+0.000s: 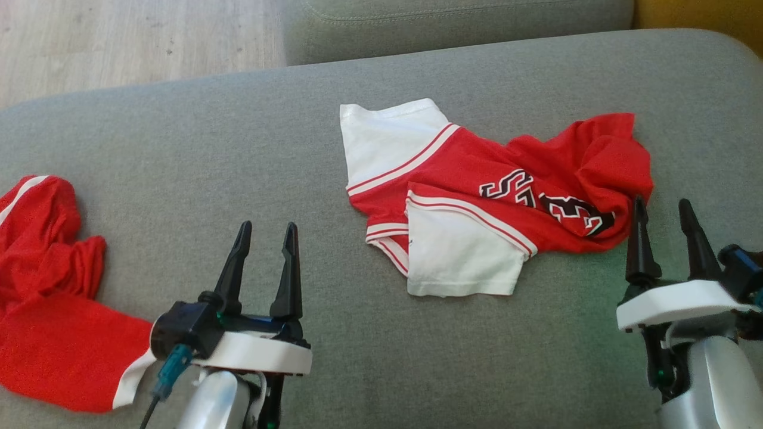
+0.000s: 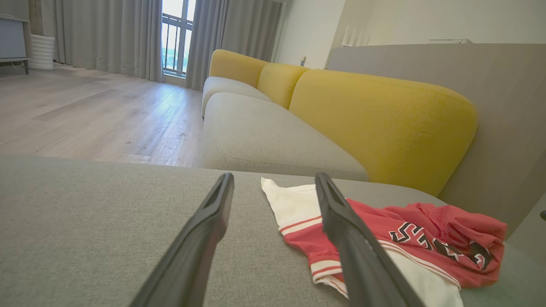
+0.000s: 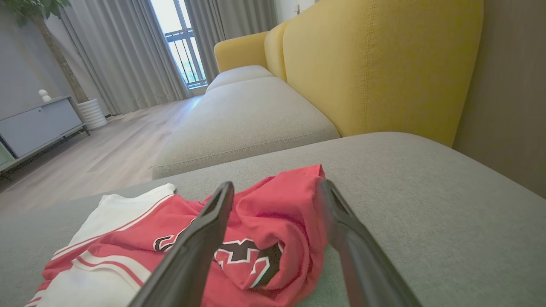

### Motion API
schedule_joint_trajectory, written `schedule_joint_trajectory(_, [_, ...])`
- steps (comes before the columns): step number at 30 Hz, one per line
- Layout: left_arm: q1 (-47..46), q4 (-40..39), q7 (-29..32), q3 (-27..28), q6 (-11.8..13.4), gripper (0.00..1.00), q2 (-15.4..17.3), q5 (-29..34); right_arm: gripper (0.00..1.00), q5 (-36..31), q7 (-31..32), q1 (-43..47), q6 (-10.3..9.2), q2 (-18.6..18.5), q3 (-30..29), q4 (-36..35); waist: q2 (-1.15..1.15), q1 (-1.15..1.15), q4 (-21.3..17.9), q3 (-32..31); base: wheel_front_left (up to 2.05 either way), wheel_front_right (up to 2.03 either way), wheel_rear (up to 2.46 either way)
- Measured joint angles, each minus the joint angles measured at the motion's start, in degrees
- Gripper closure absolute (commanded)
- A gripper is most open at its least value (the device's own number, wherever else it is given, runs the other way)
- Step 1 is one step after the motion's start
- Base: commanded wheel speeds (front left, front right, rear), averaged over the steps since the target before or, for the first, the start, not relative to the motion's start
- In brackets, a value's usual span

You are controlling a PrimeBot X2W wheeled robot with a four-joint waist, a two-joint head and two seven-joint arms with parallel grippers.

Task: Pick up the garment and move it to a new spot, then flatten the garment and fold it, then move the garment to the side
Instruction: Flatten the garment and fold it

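A red jersey with white sleeves and black lettering (image 1: pixel 477 190) lies crumpled on the grey cushion (image 1: pixel 238 149), right of centre; it also shows as the jersey (image 2: pixel 405 243) and the jersey (image 3: pixel 264 230) in the wrist views. My left gripper (image 1: pixel 266 229) hovers open to the jersey's lower left, apart from it. My right gripper (image 1: pixel 661 205) is open just off the jersey's right edge, its left finger at the bunched red cloth. In the right wrist view the gripper (image 3: pixel 275 185) frames that bunched part. Nothing is held.
A second red garment with white trim (image 1: pixel 47 298) lies bunched at the cushion's left edge. Behind the cushion sit another grey seat (image 1: pixel 453 24) and yellow backrests (image 2: pixel 375 119). Wooden floor (image 1: pixel 119 42) lies beyond at the upper left.
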Motion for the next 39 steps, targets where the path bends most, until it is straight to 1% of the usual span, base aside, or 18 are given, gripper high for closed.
schedule_joint_trajectory(4, [-0.01, 0.02, 0.00, -0.15, -0.07, 0.00, 0.00, 0.01, 0.00, 0.41, 0.63, 0.86, 0.00, -0.01, 1.32, -3.19, 0.00, 0.00, 0.47, 0.08, 0.00, 0.00, 0.00])
schedule_joint_trajectory(7, [-0.02, 0.02, 0.00, -0.18, -0.04, 0.00, 0.00, 0.01, 0.00, 0.48, 1.42, 0.87, 0.00, -0.05, 4.41, -5.57, 0.00, 0.00, 1.61, 0.19, 0.00, 0.00, 0.00])
schedule_joint_trajectory(12, [-0.02, 0.13, 0.00, -0.67, -0.01, 0.00, 0.01, -0.03, 0.00, 0.41, 6.03, 1.54, 0.00, -0.04, 16.84, -7.55, 0.00, 0.00, 4.27, 0.49, 0.00, 0.00, 0.00])
schedule_joint_trajectory(13, [-0.02, 0.23, 0.00, -1.04, 0.00, 0.00, 0.01, -0.04, 0.00, 0.09, 8.49, 2.07, 0.00, -0.08, 21.51, -6.79, 0.00, 0.00, 5.54, 0.59, 0.00, 0.00, 0.00])
schedule_joint_trajectory(17, [-0.01, 0.37, 0.00, -1.44, 0.08, 0.00, 0.01, -0.70, 0.00, -2.87, 12.89, 1.93, 0.00, -0.10, 27.21, -2.15, 0.00, 0.00, 8.22, 0.72, 0.00, 0.00, 0.00])
schedule_joint_trajectory(20, [-0.02, 0.36, 0.00, -1.63, 0.11, 0.00, 0.01, -1.04, 0.00, -5.19, 14.70, 1.77, 0.00, -0.11, 28.36, 2.12, 0.00, 0.00, 10.25, 0.88, 0.00, 0.00, 0.00])
schedule_joint_trajectory(24, [-0.01, 0.36, 0.00, -1.68, 0.51, 0.00, 0.01, -1.18, 0.00, -8.40, 15.84, 1.26, 0.00, -0.14, 27.53, 7.06, 0.00, 0.00, 12.56, 1.24, 0.00, 0.00, 0.00])
schedule_joint_trajectory(29, [0.00, 0.27, 0.00, -1.68, 0.51, 0.00, 0.01, -1.18, 0.00, -10.14, 16.07, -1.18, 0.01, -0.13, 26.54, 10.71, 0.00, 0.00, 14.09, 1.98, 0.00, 0.00, 0.00])
schedule_joint_trajectory(30, [0.01, 0.22, 0.00, -1.68, 0.51, 0.00, 0.01, -1.19, 0.02, -10.29, 16.34, -1.73, 0.01, -0.12, 26.55, 11.32, 0.00, 0.00, 14.21, 2.09, 0.00, 0.00, 0.00])
schedule_joint_trajectory(31, [0.01, 0.10, 0.00, -1.69, 0.51, 0.00, 0.01, -1.19, 0.52, -10.29, 16.33, -2.24, 0.02, -0.12, 26.52, 11.83, 0.00, 0.00, 14.29, 2.18, 0.00, 0.00, 0.00])
schedule_joint_trajectory(32, [0.01, 0.08, 0.00, -1.69, 0.52, 0.00, 0.01, -1.19, 1.00, -10.29, 16.28, -2.61, 0.03, -0.12, 26.51, 12.32, 0.00, 0.00, 14.33, 2.26, 0.00, 0.00, 0.00])
schedule_joint_trajectory(35, [0.00, 0.02, 0.00, -1.81, 0.57, 0.00, 0.01, -1.19, 1.00, -10.01, 15.57, -4.09, 0.03, -0.13, 26.07, 13.85, 0.00, 0.00, 14.35, 2.49, 0.00, 0.00, 0.00])
schedule_joint_trajectory(39, [-0.03, -0.22, 0.00, -2.03, 0.58, 0.00, 0.01, -1.21, 1.00, -7.20, 13.44, -5.33, 0.05, -0.13, 25.66, 15.33, 0.00, 0.00, 14.32, 3.06, 0.00, 0.00, 0.00])
